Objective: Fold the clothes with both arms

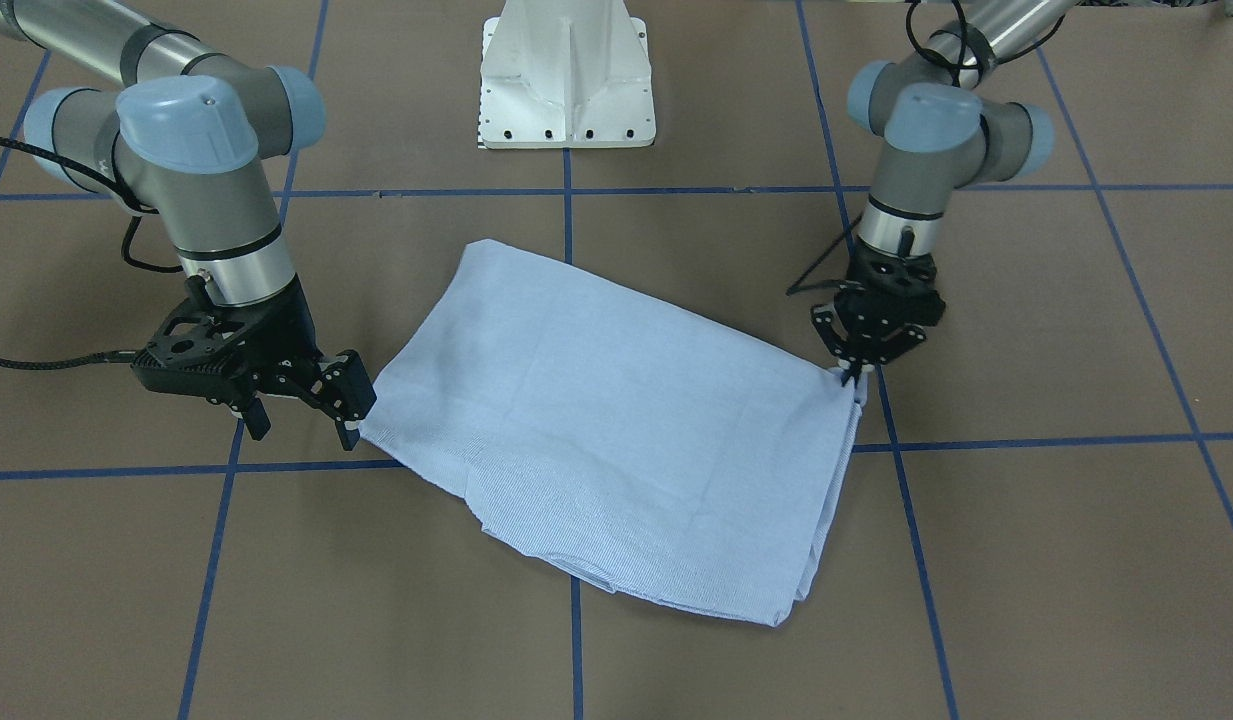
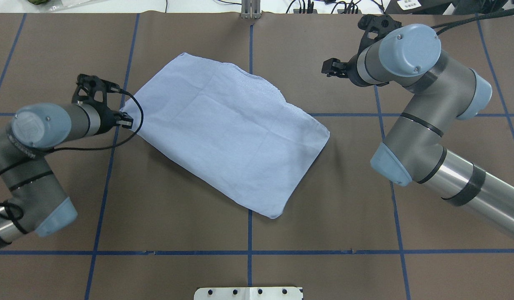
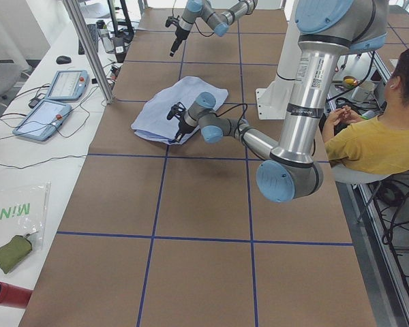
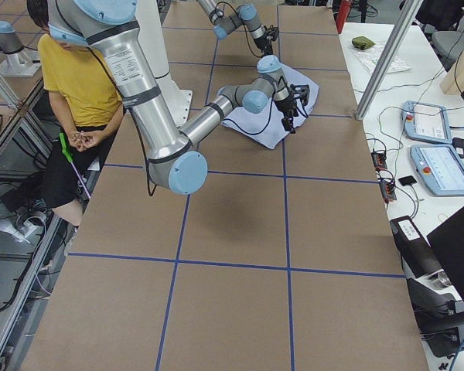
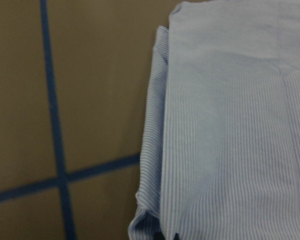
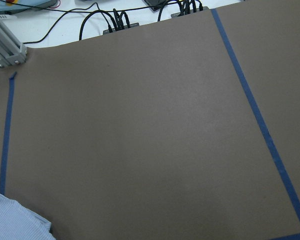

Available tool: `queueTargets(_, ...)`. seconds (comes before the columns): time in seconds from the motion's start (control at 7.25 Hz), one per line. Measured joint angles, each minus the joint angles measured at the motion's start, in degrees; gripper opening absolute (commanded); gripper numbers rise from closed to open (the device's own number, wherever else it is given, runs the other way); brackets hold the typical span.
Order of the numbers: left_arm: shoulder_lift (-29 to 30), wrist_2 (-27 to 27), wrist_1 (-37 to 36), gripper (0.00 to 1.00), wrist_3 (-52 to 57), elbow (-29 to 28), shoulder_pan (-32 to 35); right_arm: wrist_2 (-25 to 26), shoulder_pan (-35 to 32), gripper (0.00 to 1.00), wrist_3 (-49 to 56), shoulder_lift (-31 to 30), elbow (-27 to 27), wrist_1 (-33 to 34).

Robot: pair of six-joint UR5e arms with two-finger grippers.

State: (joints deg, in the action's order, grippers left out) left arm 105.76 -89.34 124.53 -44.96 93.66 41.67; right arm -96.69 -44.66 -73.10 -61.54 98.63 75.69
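Shirt (image 1: 616,430) corner in left end effector (image 1: 854,376)

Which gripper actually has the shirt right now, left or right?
The left gripper: it is pinched shut on a corner of the folded light blue shirt. The right gripper is open, holding nothing, clear of the cloth.

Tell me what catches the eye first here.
A light blue shirt, folded into a rectangle, lies on the brown table, askew to the blue grid lines. The left hand pinches one corner of it; the right hand hangs open beside the opposite corner.
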Motion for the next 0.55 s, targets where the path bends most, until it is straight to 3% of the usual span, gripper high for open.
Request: queueTargets(0.55,24.1,0.14,9.78,0.0,5.16,-34.61,8.64,1.11,3.08,1.0,-4.4,0.55,3.27,0.74)
